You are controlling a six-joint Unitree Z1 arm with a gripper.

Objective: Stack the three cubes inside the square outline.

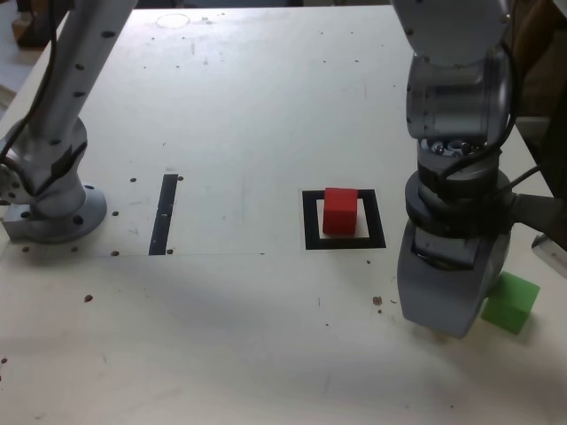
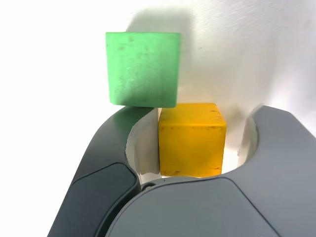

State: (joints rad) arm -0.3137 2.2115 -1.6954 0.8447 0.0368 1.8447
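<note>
The red cube (image 1: 340, 211) stands inside the square outline (image 1: 344, 241), near the table's middle. My gripper (image 1: 440, 320) is lowered to the table at the exterior view's right, and its body hides the yellow cube there. In the wrist view the yellow cube (image 2: 191, 146) sits between my gripper's (image 2: 197, 117) two grey jaws, with a narrow gap showing on each side of it. The jaws stand open around it without touching it. The green cube (image 1: 511, 302) (image 2: 143, 68) rests on the table just beyond the yellow one, almost touching its corner.
A narrow black strip (image 1: 164, 214) lies on the table at the exterior view's left. Beside it stands the round base of an arm (image 1: 53, 211). The table's right edge runs close behind the green cube.
</note>
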